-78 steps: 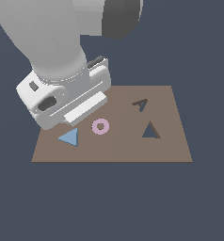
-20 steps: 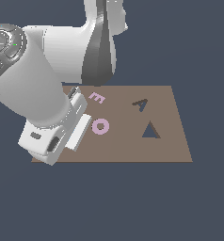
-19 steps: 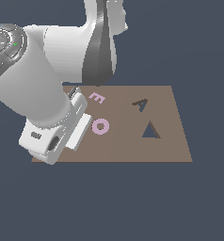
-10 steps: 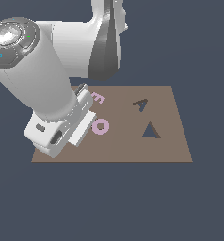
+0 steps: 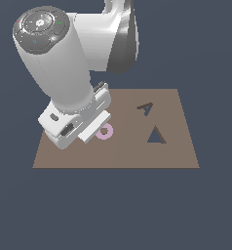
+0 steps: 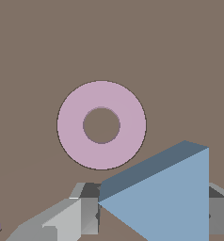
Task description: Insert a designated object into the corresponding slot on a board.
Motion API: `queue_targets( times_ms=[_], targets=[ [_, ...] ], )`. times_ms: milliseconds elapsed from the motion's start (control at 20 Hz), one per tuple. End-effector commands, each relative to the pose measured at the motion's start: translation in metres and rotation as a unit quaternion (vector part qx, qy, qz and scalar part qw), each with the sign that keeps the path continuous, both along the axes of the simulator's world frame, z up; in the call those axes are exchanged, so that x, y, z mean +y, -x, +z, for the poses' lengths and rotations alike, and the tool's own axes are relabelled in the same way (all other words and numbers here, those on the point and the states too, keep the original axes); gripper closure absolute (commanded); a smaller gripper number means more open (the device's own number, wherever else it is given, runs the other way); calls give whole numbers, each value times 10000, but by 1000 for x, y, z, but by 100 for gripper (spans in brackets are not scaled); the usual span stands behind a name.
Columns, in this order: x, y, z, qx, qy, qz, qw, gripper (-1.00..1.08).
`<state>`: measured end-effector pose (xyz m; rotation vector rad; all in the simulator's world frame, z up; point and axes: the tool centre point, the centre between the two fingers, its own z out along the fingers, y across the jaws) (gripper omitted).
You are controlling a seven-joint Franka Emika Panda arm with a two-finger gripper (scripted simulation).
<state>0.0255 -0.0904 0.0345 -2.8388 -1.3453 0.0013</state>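
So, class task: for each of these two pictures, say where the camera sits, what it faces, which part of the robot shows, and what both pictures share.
Exterior view: off the arm, raised, looking down at the board with its triangular slot and A-shaped cutout; the arm's big white links and wrist fill the exterior view's left.
Wrist view: on the wrist, facing down at the board; the gripper shows, its fingers flanking the blue triangle.
Shared: the pink ring and the board.

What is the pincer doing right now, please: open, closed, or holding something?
Pincer: closed on the light-blue triangle, fingers on both sides of it.
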Motion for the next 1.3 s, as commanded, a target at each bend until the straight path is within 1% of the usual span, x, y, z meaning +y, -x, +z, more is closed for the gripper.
queue_targets(
  times_ms=[0, 150, 300, 450, 600, 750, 950, 1100, 1250],
  targets=[
    [11, 7, 1, -3, 0, -361, 9993, 108],
    [25, 16, 1, -4, 0, -837, 9965, 108],
    [41, 23, 1, -4, 0, -1314, 9913, 108],
    [57, 28, 2, -4, 0, -1781, 9840, 108],
    [73, 31, 2, -5, 0, -2240, 9746, 108],
    [89, 33, 3, -5, 0, -2690, 9631, 108],
    [112, 34, 3, -5, 0, -3277, 9448, 108],
    [129, 32, 4, -5, 0, -3710, 9286, 108],
    [145, 28, 4, -5, 0, -4137, 9104, 108]
  ],
)
